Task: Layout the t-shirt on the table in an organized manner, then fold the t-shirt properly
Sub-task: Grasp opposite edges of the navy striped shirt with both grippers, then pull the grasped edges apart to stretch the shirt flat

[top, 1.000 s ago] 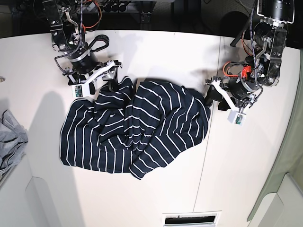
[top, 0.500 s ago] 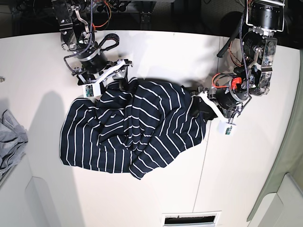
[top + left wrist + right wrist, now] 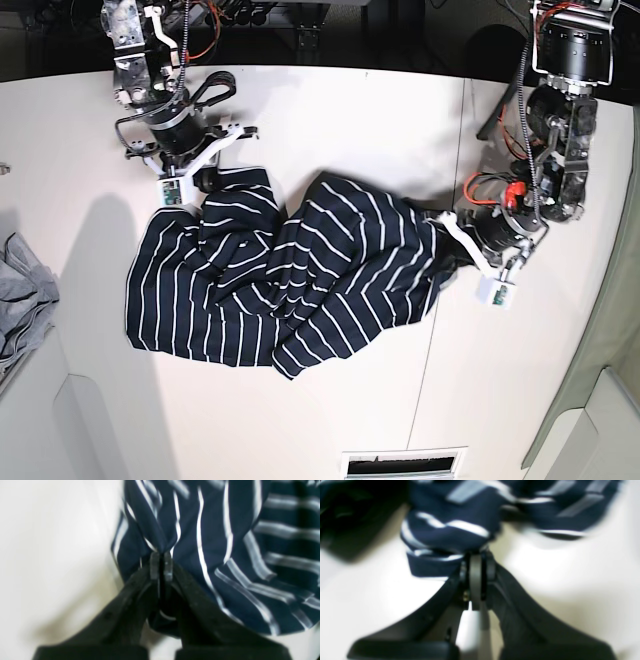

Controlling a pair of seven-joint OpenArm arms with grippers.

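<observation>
Base view, item one: the t-shirt (image 3: 280, 280), dark navy with thin white stripes, lies crumpled in a bunched heap on the middle of the table (image 3: 350, 120), nearer its far edge than its near edge, with folds piled over one another and no sleeve or hem laid out flat.

Item two: the left claw (image 3: 161, 566), pressed together on a ridge of striped cloth at the shirt's edge toward the table's right side; in its wrist view we see the fabric pinched up between the two tips.

Item three: the right claw (image 3: 476, 565), likewise closed and pinching a fold of the shirt at the heap's far left part, near the table's far edge.

Item four: a plain grey cloth (image 3: 22, 295) at the table's left edge, apart from the shirt.

Handling note, our judgement: the step in hand is spreading the garment. We would lift both pinched points only enough to free the folds, draw them apart toward opposite table edges evenly, and keep the cloth taut but not strained, so that the heap opens without dragging toward the grey cloth. We cannot tell whether each pinch holds one layer or several; a multi-layer grip would keep the shirt bunched.

Markings: no brand, neck label or legible writing shows in any view; both wrist views are blurred.
</observation>
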